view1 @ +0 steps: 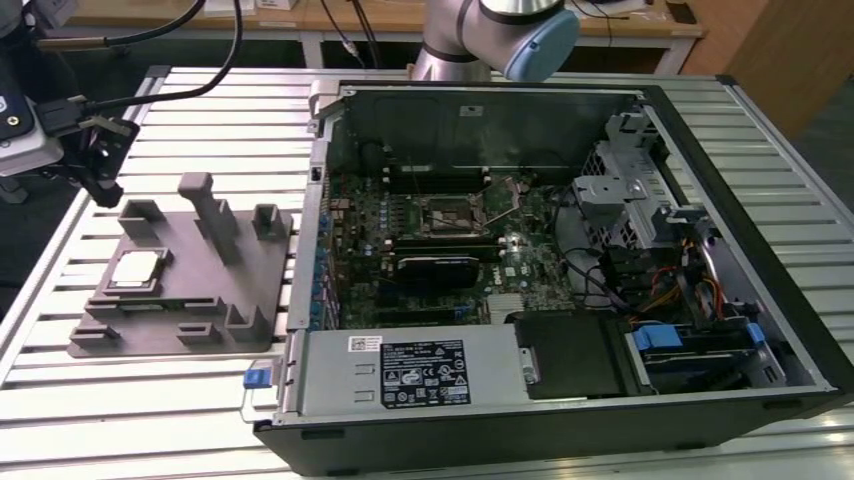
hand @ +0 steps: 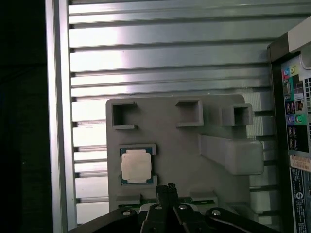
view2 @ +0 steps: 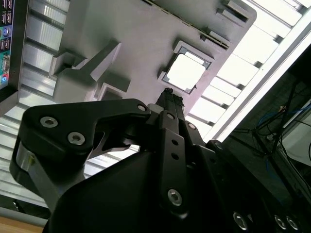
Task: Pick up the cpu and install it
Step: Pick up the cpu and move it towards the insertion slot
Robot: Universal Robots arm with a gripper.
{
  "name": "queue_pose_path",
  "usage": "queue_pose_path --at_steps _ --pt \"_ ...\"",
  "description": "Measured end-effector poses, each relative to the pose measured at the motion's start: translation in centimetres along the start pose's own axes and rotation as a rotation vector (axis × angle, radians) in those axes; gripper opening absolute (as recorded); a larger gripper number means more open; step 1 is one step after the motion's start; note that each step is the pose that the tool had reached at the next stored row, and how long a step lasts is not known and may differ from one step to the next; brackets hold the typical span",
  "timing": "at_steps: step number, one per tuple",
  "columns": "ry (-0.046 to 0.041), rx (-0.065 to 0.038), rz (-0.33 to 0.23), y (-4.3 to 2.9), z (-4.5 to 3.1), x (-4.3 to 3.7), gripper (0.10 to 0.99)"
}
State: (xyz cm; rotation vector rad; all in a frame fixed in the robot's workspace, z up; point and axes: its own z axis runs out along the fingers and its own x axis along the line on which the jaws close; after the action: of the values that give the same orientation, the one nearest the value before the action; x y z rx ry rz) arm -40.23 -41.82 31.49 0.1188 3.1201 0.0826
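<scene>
The cpu (view1: 138,270) is a small square chip with a silvery top, lying flat in a recess of the grey plastic tray (view1: 200,290) at the exterior view's left. It also appears in both wrist views (view2: 186,72) (hand: 135,165), seated in the tray (view2: 136,43) (hand: 180,155). My gripper (view1: 104,185) hangs above the tray's far left corner, higher than the chip and apart from it. Its black fingers (view2: 170,99) (hand: 167,189) lie together, shut on nothing. The motherboard's open socket (view1: 451,212) sits inside the computer case.
An open black computer case (view1: 561,250) lies on its side on the slatted metal table (view1: 200,110), right of the tray. Upright posts (view1: 200,205) rise from the tray beside the chip. Cables and drive cages crowd the case's right part. The table's left edge (hand: 58,121) is close.
</scene>
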Motion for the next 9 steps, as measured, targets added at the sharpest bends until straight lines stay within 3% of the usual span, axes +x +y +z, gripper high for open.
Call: queue_pose_path --at_steps 2,4,9 --pt "0.0000 0.000 0.000 0.00 0.01 0.01 0.106" --pt "0.0000 0.000 0.000 -0.06 0.88 0.11 0.106" --pt "-0.0001 0.000 0.000 -0.08 1.36 0.17 0.106"
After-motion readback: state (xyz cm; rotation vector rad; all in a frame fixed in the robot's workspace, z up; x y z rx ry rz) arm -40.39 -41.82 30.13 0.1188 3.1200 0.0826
